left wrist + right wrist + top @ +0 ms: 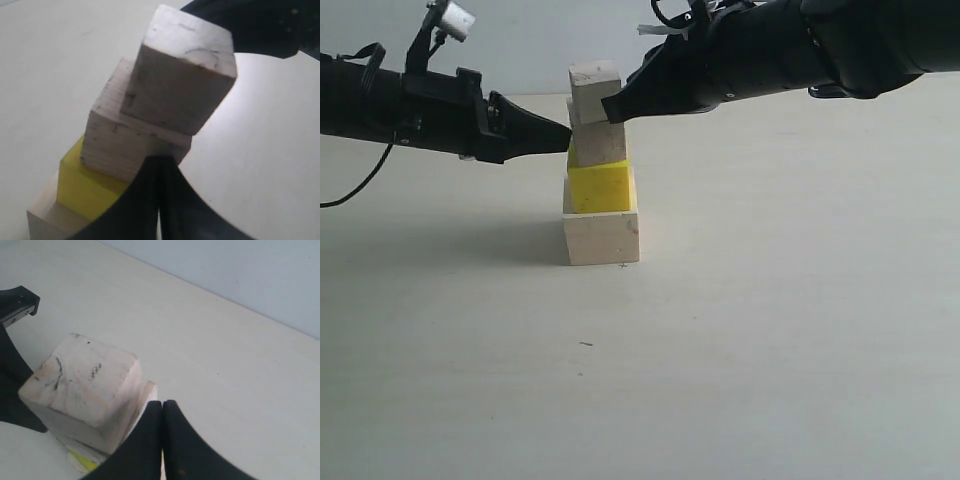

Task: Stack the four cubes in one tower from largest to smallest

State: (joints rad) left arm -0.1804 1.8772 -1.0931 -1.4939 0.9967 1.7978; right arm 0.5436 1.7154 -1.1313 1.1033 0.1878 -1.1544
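A pale, matte tabletop [770, 350] runs back to a plain grey-blue wall [520, 45]. Near its middle stands the tower [601, 160]: large wooden cube [602, 238] at the bottom, then the yellow cube [600, 187], the medium wooden cube [600, 143], and the small wooden cube [595, 88] on top, sitting slightly askew. The left gripper [567, 137], jaws pressed together on nothing, has its tip at the medium cube's left side, while the right gripper [608, 107], likewise closed and empty, crowds the right side where the small cube meets the medium one.
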